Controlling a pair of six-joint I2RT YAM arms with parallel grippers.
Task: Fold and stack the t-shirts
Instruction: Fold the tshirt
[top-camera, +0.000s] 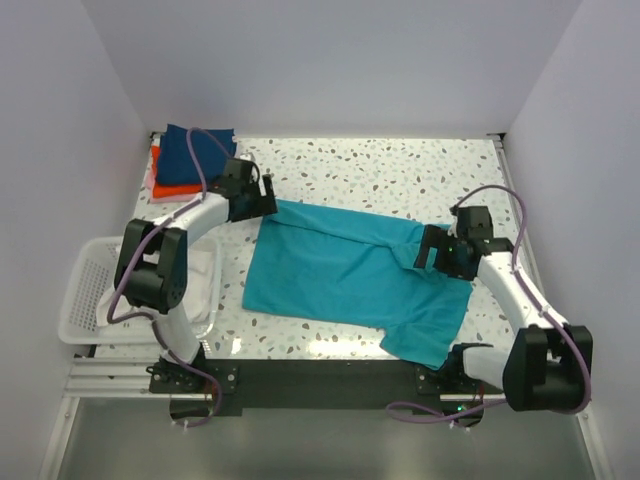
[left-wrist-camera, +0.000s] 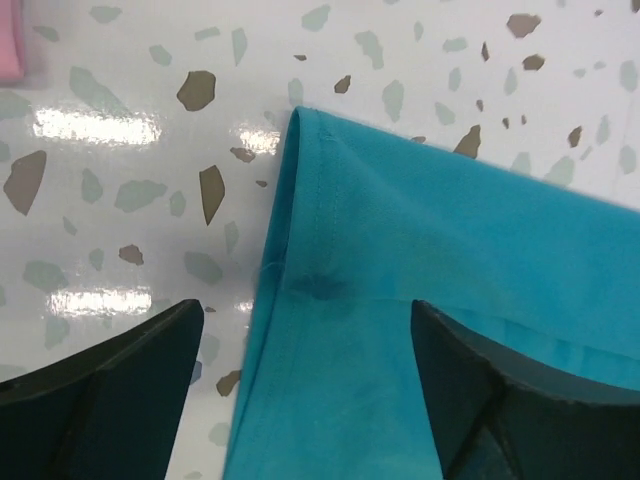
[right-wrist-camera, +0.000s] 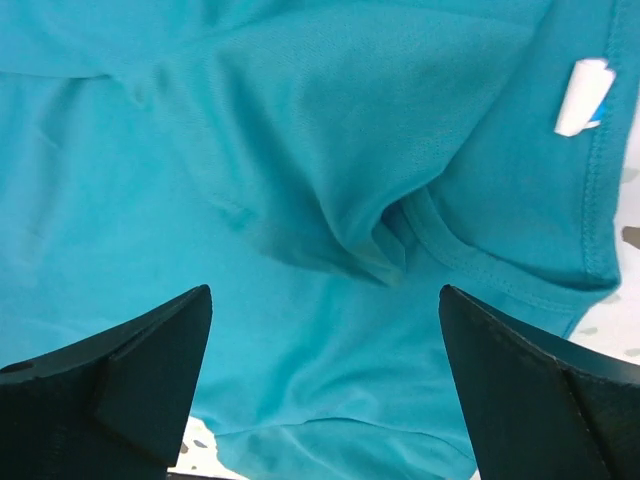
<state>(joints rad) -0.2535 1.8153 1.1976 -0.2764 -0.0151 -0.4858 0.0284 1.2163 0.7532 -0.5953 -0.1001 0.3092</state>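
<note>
Both gaping and empty, the left end effector (left-wrist-camera: 305, 325) and right end effector (right-wrist-camera: 325, 305) hang over the teal t-shirt (top-camera: 340, 275) reaching the counter's (top-camera: 400, 170) near edge.

Four t-shirts (top-camera: 350, 275) (teal (right-wrist-camera: 300, 150), navy (top-camera: 190, 150), orange-red (top-camera: 165, 183), pink (left-wrist-camera: 8, 50)) and one white basket (top-camera: 85, 290)

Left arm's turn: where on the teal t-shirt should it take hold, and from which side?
Probably the teal t-shirt at its far-left corner, from above: the cloth lies flat there, its stitched edge is bordered by bare table, and the open left gripper straddles that edge.
</note>
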